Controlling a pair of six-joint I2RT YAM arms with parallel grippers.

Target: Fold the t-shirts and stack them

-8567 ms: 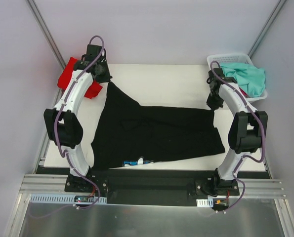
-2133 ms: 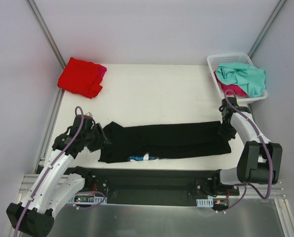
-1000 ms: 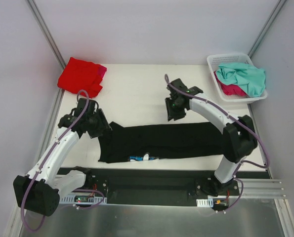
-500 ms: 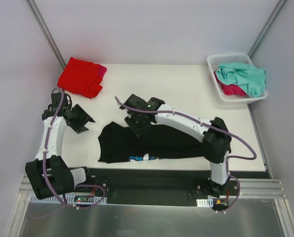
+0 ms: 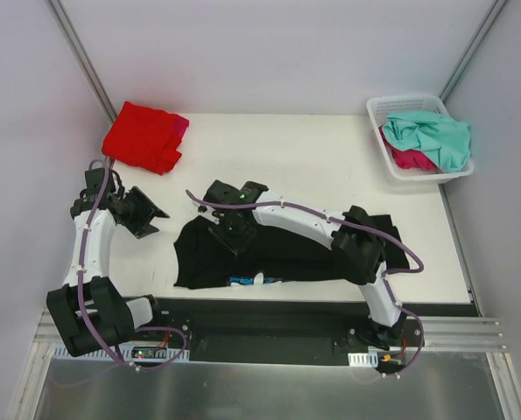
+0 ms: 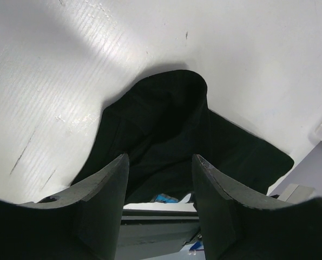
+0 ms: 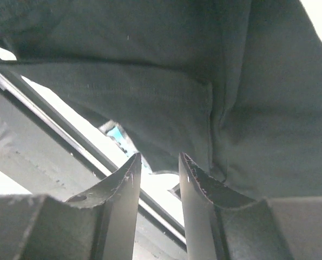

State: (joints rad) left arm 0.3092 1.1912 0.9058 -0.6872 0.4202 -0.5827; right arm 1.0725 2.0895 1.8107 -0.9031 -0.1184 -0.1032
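The black t-shirt (image 5: 286, 259) lies folded into a long strip along the near table edge, a blue-and-white tag (image 5: 247, 281) showing at its front. My right gripper (image 5: 234, 231) hovers over the strip's left end, jaws open by a narrow gap with nothing between them (image 7: 158, 161); dark cloth (image 7: 150, 81) fills that wrist view. My left gripper (image 5: 146, 215) stands open just left of the shirt, empty (image 6: 159, 162), facing its rounded end (image 6: 171, 124). A folded red t-shirt (image 5: 143, 136) lies at the far left with a magenta edge (image 5: 183, 125). A teal t-shirt (image 5: 433, 136) lies in the basket.
The white lattice basket (image 5: 398, 105) stands at the far right corner, with a red-pink cloth (image 5: 405, 158) under the teal one. The right arm (image 5: 304, 217) stretches across the black shirt. A black rail (image 5: 269, 315) runs along the table's near edge.
The right gripper has swept from the right leftward and down over the black shirt's left end. The left gripper pulled back to the left off the shirt and now hardly moves.
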